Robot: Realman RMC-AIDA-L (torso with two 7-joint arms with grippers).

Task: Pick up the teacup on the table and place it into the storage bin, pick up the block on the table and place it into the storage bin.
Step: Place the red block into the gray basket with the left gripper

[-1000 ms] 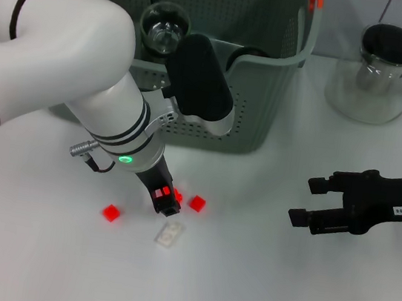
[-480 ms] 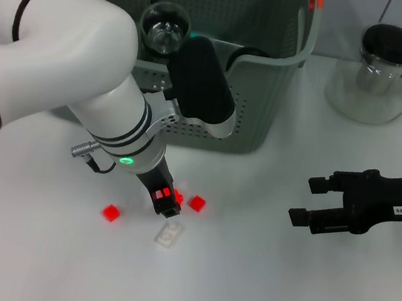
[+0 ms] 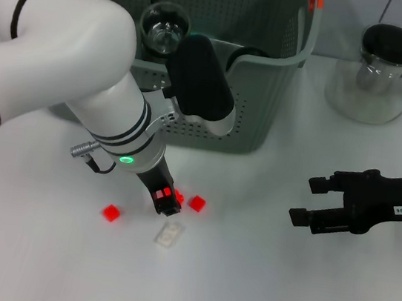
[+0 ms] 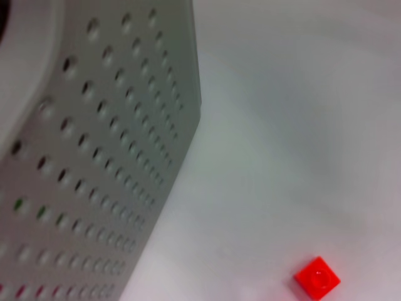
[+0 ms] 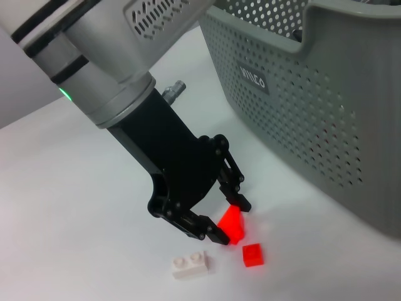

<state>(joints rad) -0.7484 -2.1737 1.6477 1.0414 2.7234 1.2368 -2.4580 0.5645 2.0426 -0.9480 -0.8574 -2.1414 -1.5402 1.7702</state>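
Note:
My left gripper [image 3: 171, 200] is low over the table in front of the storage bin [image 3: 271, 78]. In the right wrist view the left gripper [image 5: 230, 221] is shut on a small red block [image 5: 230, 224], which sits tilted between its black fingertips [image 5: 217, 237]. A second red block [image 3: 196, 203] lies just to its right and a third [image 3: 110, 212] to its left. A white block [image 3: 169, 234] lies just in front. The clear glass teacup [image 3: 163, 29] stands inside the bin at the middle of its near side. My right gripper [image 3: 306, 200] hovers open over the table's right side, holding nothing.
A glass teapot [image 3: 381, 71] with a black lid stands at the back right. The left wrist view shows the bin's perforated wall [image 4: 94, 175] close by and one red block [image 4: 318, 278] on the white table.

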